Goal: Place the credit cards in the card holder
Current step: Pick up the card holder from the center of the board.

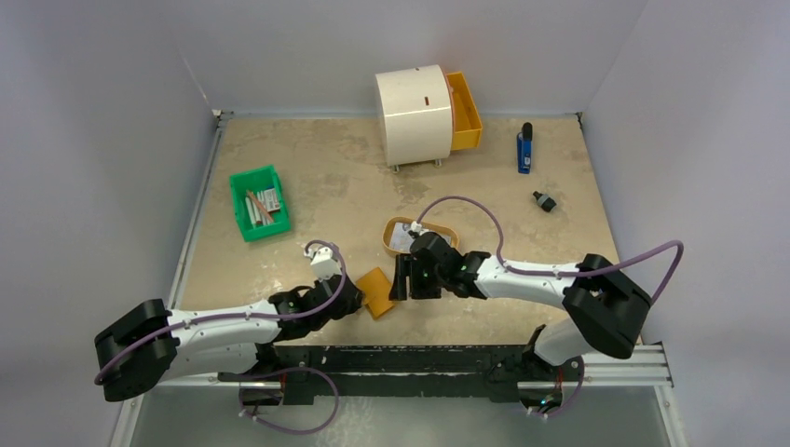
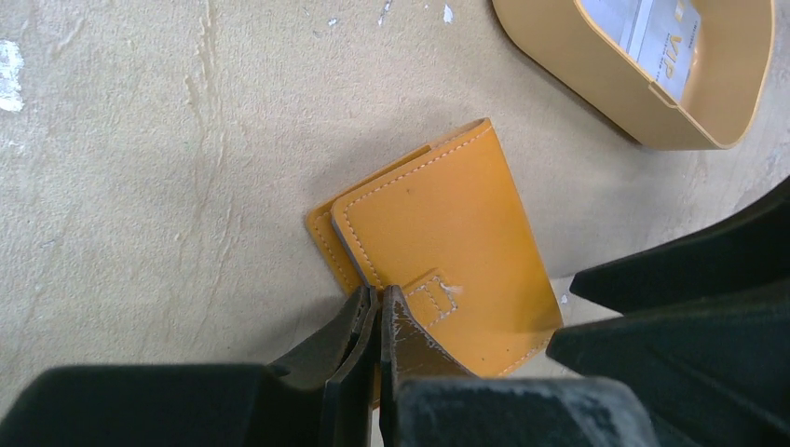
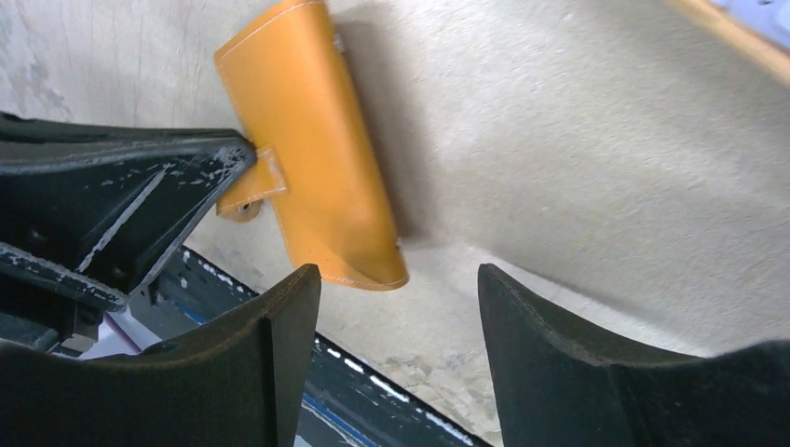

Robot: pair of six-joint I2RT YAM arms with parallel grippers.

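Left hand [image 2: 379, 321] pinches the snap tab [image 2: 434, 294] of the card holder [image 2: 447, 219], presumably to open it; right hand [image 3: 399, 284] hovers released alongside.

Folded orange-tan card holder [image 2: 447, 233] lies flat at near centre. Pale credit cards [image 2: 643, 23] rest in the tray [image 2: 578, 74] just beyond.

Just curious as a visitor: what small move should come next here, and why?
Probably the left gripper should pull up the strap it pinches: the card holder is folded shut, and the right gripper hovers open beside it.
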